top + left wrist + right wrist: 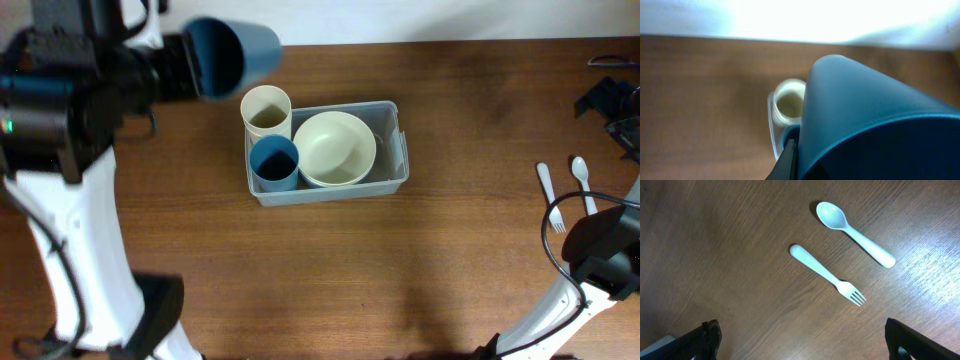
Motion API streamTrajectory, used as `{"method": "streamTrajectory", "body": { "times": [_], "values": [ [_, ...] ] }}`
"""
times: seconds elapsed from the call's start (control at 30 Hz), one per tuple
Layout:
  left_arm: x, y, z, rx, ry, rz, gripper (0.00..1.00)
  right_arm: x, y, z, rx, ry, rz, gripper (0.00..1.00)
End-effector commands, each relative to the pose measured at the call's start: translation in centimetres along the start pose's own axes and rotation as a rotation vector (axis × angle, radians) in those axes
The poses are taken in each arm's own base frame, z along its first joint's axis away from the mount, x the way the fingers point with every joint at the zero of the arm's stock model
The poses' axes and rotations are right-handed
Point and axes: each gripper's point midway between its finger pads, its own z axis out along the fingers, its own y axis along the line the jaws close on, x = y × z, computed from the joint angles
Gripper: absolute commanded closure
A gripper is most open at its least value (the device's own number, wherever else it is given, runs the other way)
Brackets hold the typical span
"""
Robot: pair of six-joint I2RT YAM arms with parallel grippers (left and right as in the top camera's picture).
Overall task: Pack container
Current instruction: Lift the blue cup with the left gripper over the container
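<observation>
Looking at what could bite here: the desk (450, 260) is roomy, but the container (330, 193) near its middle is pretty much full. The bowl (334, 148) takes its right half, while the cream cup (266, 110) and small blue cup (273, 163) stand along its left side. So the big cup (235, 52) has no bare floor to land on, and my guess is it has to nest in the bowl or over a cup. It's tipped well over, its inside showing to the overhead camera. Lowered at that tilt it could catch the rim, shove the bin along the desk, or knock the cream cup, which is nearest. Let go from up there, it probably bounces out. The fork (827, 275) and spoon (855, 232) lie flat, well apart from the bin on the right, and thin stuff like that tends to skid when pinched off wood. Pose-wise, the left arm reaches up from the near-left edge. The left hand (185, 68) is clamped on the big cup, up behind and left of the bin, not over it. The left wrist view is mostly blurry cup, so the contact itself is hidden. The right hand (812, 342) hangs spread wide over the fork and spoon, touching neither.
</observation>
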Motion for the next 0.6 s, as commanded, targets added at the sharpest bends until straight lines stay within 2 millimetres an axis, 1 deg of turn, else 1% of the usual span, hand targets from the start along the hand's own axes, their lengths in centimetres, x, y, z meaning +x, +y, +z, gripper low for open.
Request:
{"method": "streamTrajectory", "body": {
  "times": [0.0,0.1,0.2,0.33,0.4,0.57],
  "values": [
    [3.7,-0.7,1.1,-0.034,0.133,0.059,0.98,0.1,0.0,0.1,0.005,0.002,0.007,0.01],
    [7.1,-0.9,1.7,-0.040,0.242,0.057,0.98,0.1,0.0,0.1,0.005,0.002,0.007,0.01],
    [9.4,-0.5,2.7,-0.054,0.327,0.060,0.98,0.1,0.0,0.1,0.006,0.002,0.007,0.01],
    [11.0,-0.2,4.0,-0.069,0.401,0.061,0.98,0.1,0.0,0.1,0.005,0.002,0.007,0.01],
    [11.6,-0.1,4.4,-0.076,0.423,0.053,0.98,0.1,0.0,0.1,0.005,0.002,0.007,0.01],
    [11.2,-0.1,5.0,-0.072,0.404,0.054,0.98,0.1,0.0,0.1,0.005,0.002,0.007,0.01]
  ]
}}
